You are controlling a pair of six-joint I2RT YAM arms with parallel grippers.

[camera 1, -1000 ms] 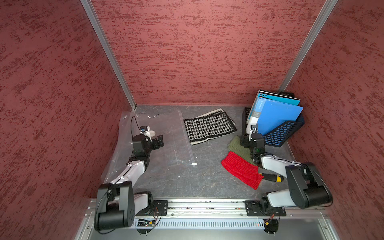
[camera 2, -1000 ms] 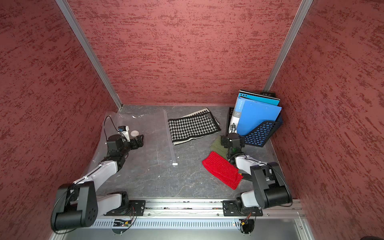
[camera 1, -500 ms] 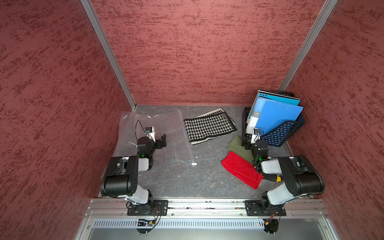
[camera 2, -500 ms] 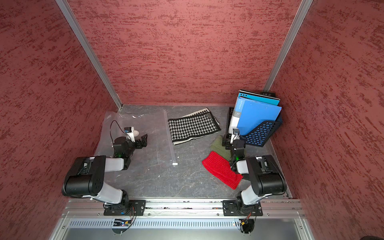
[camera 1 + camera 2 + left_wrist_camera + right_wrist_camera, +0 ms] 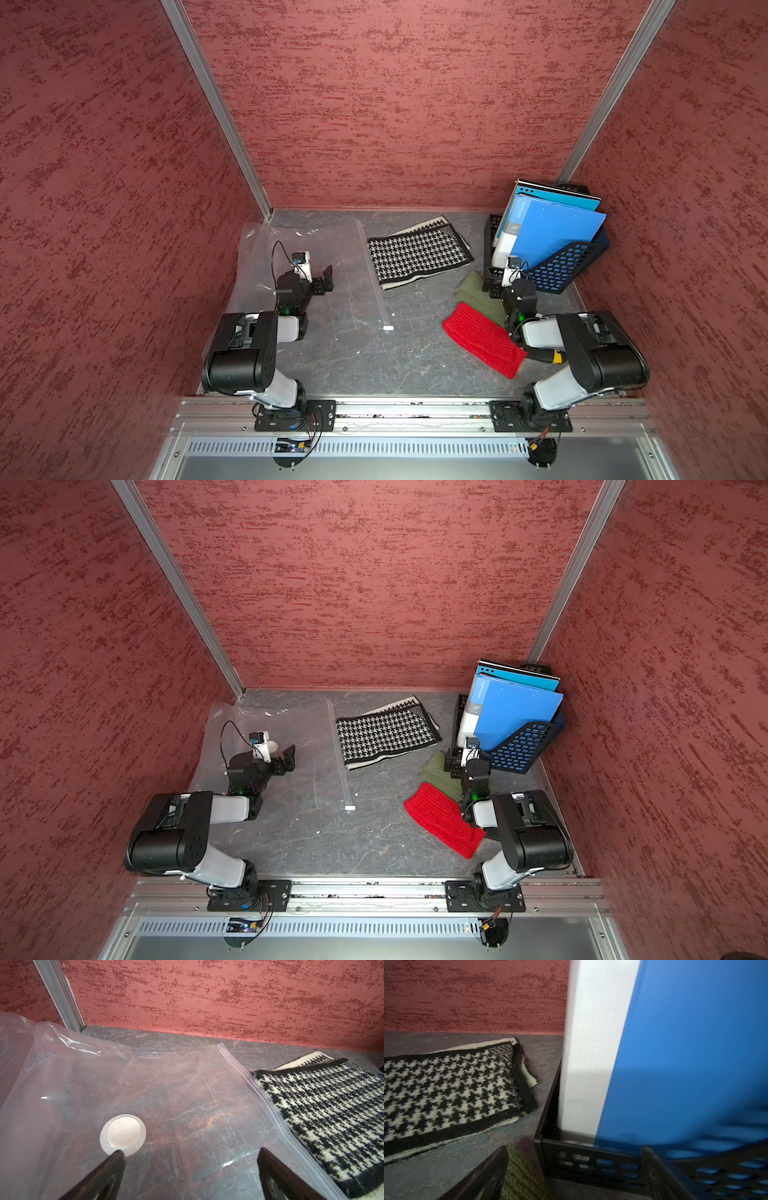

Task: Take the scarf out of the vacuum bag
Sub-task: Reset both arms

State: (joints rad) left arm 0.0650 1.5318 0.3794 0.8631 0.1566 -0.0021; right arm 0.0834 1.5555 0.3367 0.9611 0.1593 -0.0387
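Scarf (image 5: pixel 419 252) lies on table (image 5: pixel 353 357), outside bag (image 5: pixel 166 1088) — between left jaws and right jaws, both released, empty. Bag under left jaws looks empty — task appears done.

Three knit cloths show: one houndstooth scarf (image 5: pixel 419 251), one red piece (image 5: pixel 482 345), one green piece (image 5: pixel 473 291). There is one clear vacuum bag (image 5: pixel 357 291) and one black mesh rack (image 5: pixel 569 266), holding at least two blue folders (image 5: pixel 557 232)

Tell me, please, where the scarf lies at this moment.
In both top views the scarf lies flat on the table near the back wall, outside the vacuum bag, between its zip edge on the left and the black file rack.
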